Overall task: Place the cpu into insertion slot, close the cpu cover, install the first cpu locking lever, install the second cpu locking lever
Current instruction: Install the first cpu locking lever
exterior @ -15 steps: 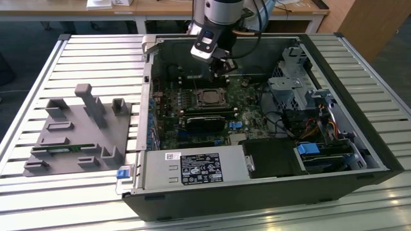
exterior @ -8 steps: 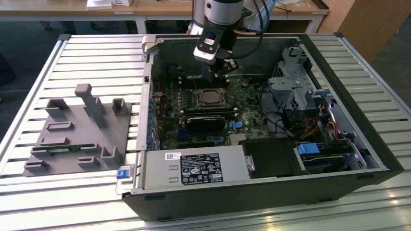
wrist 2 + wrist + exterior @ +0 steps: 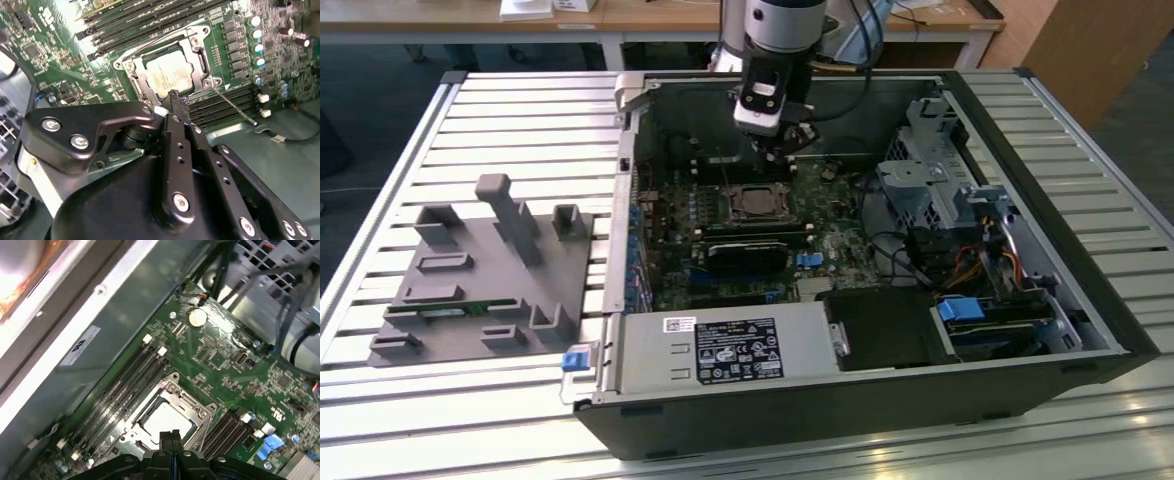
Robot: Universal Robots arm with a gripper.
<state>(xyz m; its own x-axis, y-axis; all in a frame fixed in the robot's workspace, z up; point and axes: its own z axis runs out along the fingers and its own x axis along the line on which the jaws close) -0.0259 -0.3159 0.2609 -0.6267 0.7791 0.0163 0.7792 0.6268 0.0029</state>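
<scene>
The cpu (image 3: 169, 74) lies flat in the insertion slot, which is hidden beneath it and the cover. The cpu cover (image 3: 200, 54), a silvery frame, is down around the chip's edges. A thin metal locking lever (image 3: 235, 106) runs out from the socket's corner over the long black slots. My gripper (image 3: 175, 98) hangs just above the socket's edge, fingers pressed together and holding nothing. In the first wrist view the cpu (image 3: 166, 420) and cover (image 3: 189, 401) sit right beyond the shut gripper (image 3: 170, 436). In the exterior view my gripper (image 3: 781, 150) is inside the open computer case, over the cpu (image 3: 755, 204).
Long black memory slots (image 3: 134, 374) flank the socket. A drive cage (image 3: 927, 175) and cables stand at the exterior view's right, a labelled metal box (image 3: 727, 350) at the front. A grey fixture (image 3: 487, 270) sits on the slatted table at the exterior view's left.
</scene>
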